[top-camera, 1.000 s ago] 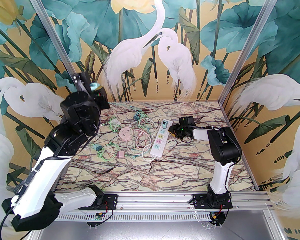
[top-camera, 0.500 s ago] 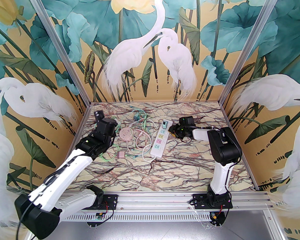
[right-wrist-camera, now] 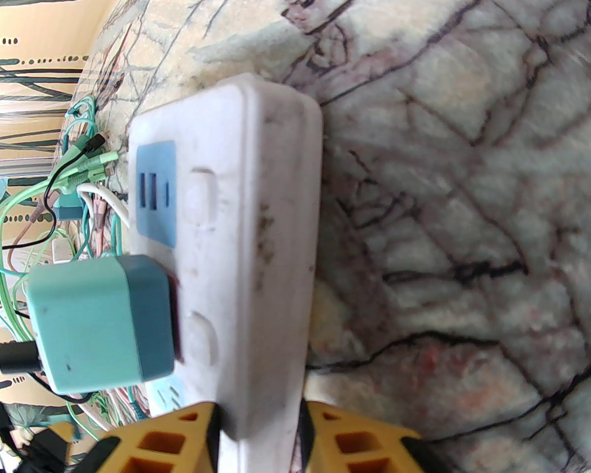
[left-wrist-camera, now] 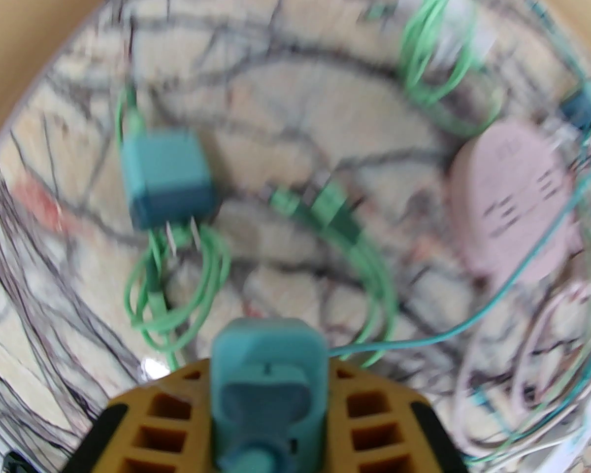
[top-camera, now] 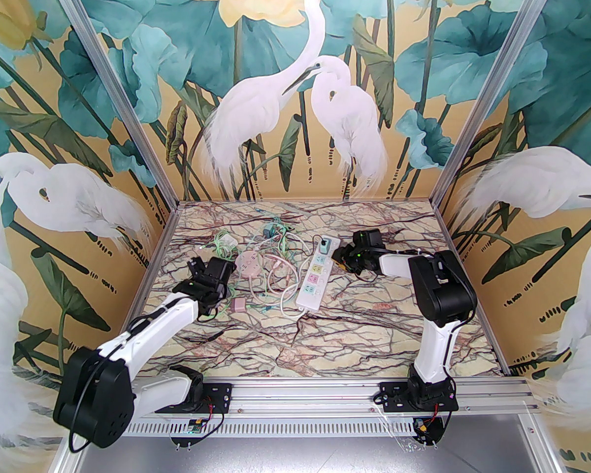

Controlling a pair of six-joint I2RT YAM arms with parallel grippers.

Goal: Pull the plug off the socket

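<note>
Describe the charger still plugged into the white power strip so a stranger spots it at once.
Find the long white power strip lying mid-table on the marble table. Near its far end, beside the blue USB panel, sits a pale teal cube charger with a black cable; the loose chargers nearby lie unplugged.

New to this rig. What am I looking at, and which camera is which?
Two robots: a left arm and a right arm, bolted at the near edge of a marble table. The wide picture comes from a fixed camera above and behind them; the two close-ups come from a camera on each wrist. On the table: a white strip, a pink hub, cables. The left claw is shut on a teal plug. The right claw clamps the strip, which has a teal charger plugged in.
</note>
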